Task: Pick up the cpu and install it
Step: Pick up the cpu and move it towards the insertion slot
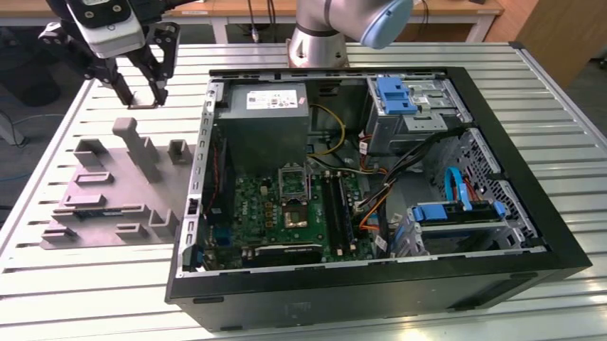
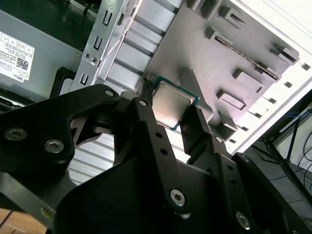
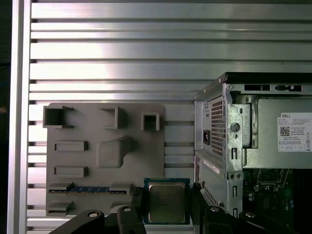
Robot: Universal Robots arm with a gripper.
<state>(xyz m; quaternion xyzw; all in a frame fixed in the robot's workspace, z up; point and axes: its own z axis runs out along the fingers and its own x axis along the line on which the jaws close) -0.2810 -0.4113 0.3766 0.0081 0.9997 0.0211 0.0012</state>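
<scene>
Clamping a small flat square chip with a silvery-grey metal top, the cpu [image 3: 166, 201], by two opposite edges, the black two-fingered gripper [image 1: 141, 101] hangs above the slatted aluminium table [image 1: 76, 284]. The chip is held aloft near the grey plastic tray with upright posts [image 1: 104, 206], beside the open black computer case [image 1: 379, 298].

I see a surface [image 1: 85, 284] of ribbed, silvery aluminium slats, with bright glare along several of them. Past its far edge stands a wooden desk [image 1: 446, 8] on white legs, with a wooden panel [image 1: 559, 35] at the exterior view's right. The floor [image 1: 19, 78] alongside is dark. Cables [image 2: 300, 165] trail there in the second wrist view.
</scene>
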